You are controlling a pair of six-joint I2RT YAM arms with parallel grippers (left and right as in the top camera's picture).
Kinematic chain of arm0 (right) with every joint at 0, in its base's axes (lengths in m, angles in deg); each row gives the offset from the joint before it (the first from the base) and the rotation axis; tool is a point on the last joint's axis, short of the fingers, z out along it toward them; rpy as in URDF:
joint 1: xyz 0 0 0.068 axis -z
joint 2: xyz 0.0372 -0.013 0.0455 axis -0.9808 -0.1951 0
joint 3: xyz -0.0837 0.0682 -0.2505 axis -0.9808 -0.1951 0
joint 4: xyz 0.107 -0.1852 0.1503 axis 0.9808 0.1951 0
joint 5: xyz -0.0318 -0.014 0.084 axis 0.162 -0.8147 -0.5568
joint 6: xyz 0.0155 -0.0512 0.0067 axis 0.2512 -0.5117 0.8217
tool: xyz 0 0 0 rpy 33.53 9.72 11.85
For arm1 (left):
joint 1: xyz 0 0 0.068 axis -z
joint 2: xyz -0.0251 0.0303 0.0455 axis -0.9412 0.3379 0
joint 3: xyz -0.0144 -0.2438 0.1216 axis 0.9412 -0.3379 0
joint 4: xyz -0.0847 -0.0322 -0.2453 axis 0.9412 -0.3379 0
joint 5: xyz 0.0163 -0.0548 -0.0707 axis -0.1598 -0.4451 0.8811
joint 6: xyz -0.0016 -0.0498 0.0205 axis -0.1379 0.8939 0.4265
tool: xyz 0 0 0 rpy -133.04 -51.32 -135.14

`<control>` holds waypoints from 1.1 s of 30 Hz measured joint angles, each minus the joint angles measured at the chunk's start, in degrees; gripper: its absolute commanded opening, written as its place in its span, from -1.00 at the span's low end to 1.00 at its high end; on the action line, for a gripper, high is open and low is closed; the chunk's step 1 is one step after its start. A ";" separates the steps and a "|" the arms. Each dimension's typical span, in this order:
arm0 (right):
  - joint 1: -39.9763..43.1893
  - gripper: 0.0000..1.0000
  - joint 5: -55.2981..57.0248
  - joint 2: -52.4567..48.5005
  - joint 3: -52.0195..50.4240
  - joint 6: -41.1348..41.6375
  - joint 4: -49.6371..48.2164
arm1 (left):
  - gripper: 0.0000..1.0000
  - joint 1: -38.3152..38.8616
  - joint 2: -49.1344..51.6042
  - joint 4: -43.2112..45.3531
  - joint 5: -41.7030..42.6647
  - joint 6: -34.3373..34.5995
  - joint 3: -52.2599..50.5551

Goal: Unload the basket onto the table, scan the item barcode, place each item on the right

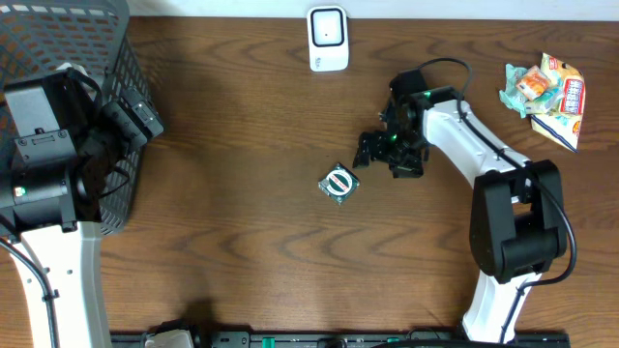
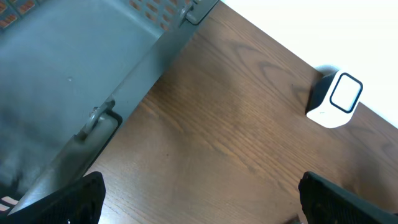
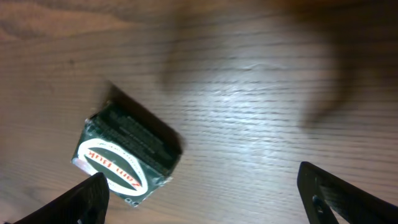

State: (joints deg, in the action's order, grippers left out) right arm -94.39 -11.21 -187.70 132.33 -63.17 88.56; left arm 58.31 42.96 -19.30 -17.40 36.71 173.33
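Fingers (image 3: 84, 200) on our right gripper (image 3: 202, 199) sit spread apart, gripping nothing, green item (image 3: 127, 155) lying just beside one. We see the left gripper (image 2: 199, 199) gaping too, by the basket (image 2: 74, 68).

The left arm (image 1: 44, 193) sits folded back, with the left gripper (image 1: 137, 118) spread wide. The right arm (image 1: 464, 135) reaches out, and the right gripper (image 1: 379, 153) points downward with its fingers (image 3: 81, 202) wide apart.
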 measured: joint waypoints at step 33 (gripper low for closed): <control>-16.81 0.98 16.52 0.00 -0.26 -36.85 -2.75 | 0.96 -0.02 0.00 0.00 0.00 0.00 0.00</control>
State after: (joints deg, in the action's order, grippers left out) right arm -111.20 5.31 -187.70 132.06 -100.02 85.80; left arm 58.28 42.96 -19.30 -17.40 36.71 173.33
